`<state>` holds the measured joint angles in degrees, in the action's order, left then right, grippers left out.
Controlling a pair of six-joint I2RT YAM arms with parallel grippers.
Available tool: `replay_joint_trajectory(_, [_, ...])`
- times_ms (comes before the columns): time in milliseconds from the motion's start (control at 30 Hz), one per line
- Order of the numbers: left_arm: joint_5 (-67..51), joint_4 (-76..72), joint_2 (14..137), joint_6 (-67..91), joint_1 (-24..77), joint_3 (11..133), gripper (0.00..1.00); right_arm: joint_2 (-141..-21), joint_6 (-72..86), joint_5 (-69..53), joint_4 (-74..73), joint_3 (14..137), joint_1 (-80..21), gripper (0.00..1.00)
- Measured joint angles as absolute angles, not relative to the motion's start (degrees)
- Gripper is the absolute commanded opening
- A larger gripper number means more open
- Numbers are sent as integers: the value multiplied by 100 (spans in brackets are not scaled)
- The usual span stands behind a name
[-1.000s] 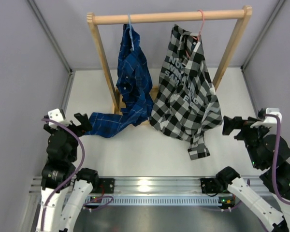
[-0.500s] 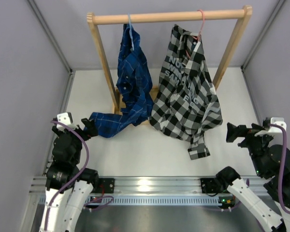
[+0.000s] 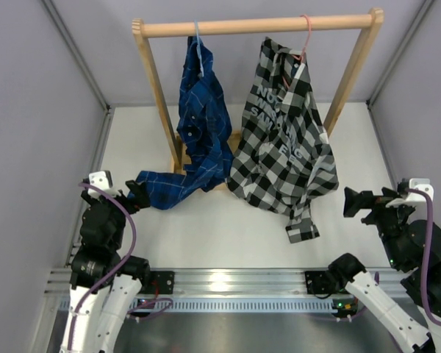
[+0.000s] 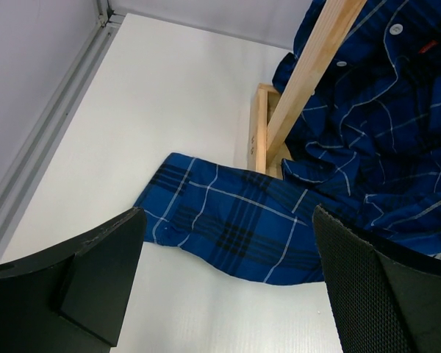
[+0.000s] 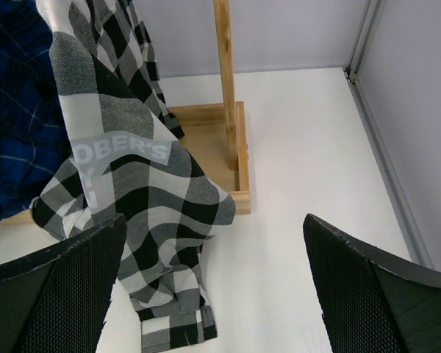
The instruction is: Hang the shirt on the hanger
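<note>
The black-and-white checked shirt (image 3: 283, 140) with white lettering hangs from the pink wire hanger (image 3: 306, 37) on the wooden rail (image 3: 257, 26). Its lower part reaches the table, and it also shows in the right wrist view (image 5: 132, 184). My left gripper (image 3: 132, 195) is open and empty at the near left, just short of the blue plaid sleeve (image 4: 235, 228). My right gripper (image 3: 360, 202) is open and empty at the near right, apart from the checked shirt. In each wrist view the jaws stand wide apart with nothing between them.
A dark blue plaid shirt (image 3: 202, 125) hangs on a light blue hanger (image 3: 198, 44) at the rail's left, its sleeve trailing on the table. The wooden rack's uprights (image 3: 156, 88) and base (image 5: 239, 158) stand at the back. Grey walls close both sides.
Both arms have shifted only slightly over the last second; in the last half second they have barely moved. The shirts hang unchanged.
</note>
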<state>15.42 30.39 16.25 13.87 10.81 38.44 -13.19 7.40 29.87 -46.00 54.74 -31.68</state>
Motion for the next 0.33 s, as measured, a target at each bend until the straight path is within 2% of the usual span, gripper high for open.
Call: replay_joint_trajectory(333, [1518, 3035, 1627, 1385, 1081, 3833, 98, -1337, 711, 2965, -4604, 5474, -3170, 99])
